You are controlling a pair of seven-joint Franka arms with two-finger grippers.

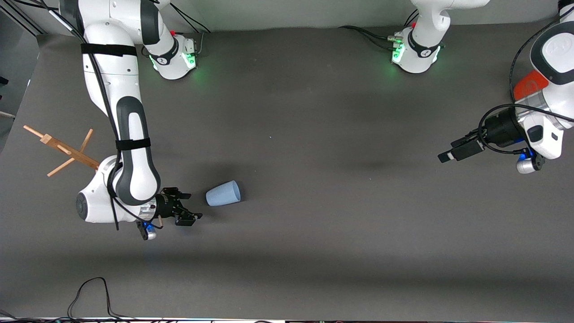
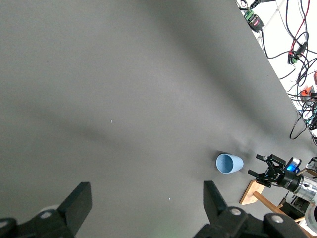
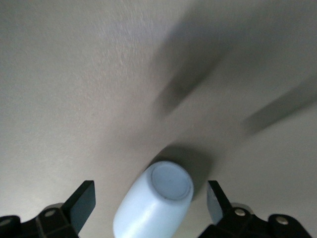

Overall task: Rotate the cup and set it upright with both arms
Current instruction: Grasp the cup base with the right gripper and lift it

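Observation:
The pale blue cup [image 1: 223,194] lies on its side on the grey table, toward the right arm's end. Its open rim faces the left arm's end, as the left wrist view [image 2: 229,163] shows. Its closed base shows in the right wrist view [image 3: 163,196]. My right gripper [image 1: 192,206] is open, low at the cup's base end, with a small gap to it. In the right wrist view the cup lies between the gripper's [image 3: 151,203] spread fingers. My left gripper [image 1: 446,157] is open and empty [image 2: 147,203], up over the table at the left arm's end and well apart from the cup.
A wooden peg rack [image 1: 63,150] lies beside the right arm's forearm at that end of the table; it also shows in the left wrist view [image 2: 257,193]. A black cable [image 1: 89,296] loops at the table edge nearest the front camera.

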